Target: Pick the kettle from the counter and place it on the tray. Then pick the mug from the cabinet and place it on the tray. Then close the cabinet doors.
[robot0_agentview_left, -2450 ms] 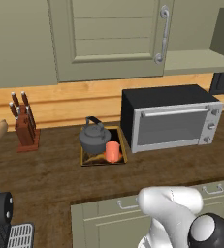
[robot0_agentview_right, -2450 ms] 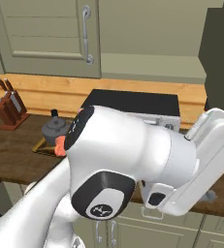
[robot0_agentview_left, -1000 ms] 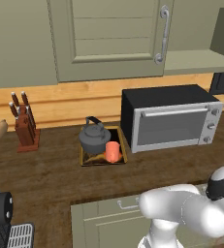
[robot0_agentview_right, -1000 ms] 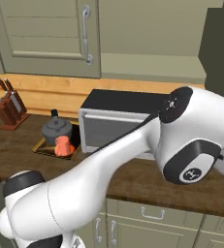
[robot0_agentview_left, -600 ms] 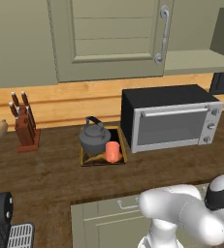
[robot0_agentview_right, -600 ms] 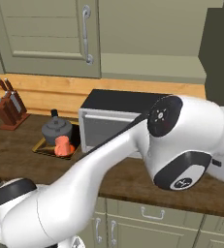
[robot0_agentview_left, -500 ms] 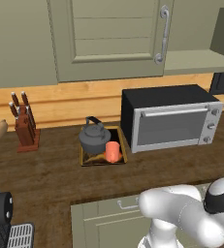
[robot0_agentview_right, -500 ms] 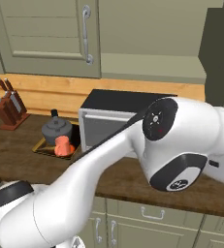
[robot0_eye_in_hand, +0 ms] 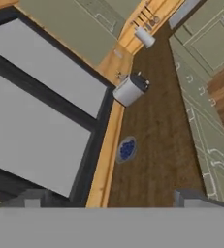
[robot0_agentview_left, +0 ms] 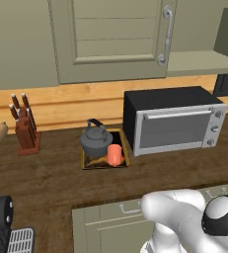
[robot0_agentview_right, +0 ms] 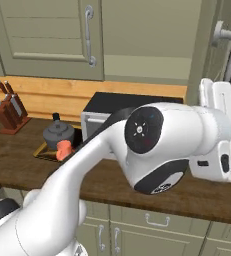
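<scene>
- Finds kettle and mug side by side on the tray, on the desk just left of the microwave; leaves, by the look of it, only the door-closing.
- Shows the left cabinet door flat and closed, with the cabinet shelf bare to its right.
- Catches what looks like the right cabinet door swung out edge-on, handle facing away from the shelf, directly above the arm's raised hand in the right base view.
- Puts the coming push up and across, from the door's outer face back toward the shelf.
- Has the tool spread wide and released, gripping and touching nothing, aimed down along the desk to the right of the microwave.
</scene>
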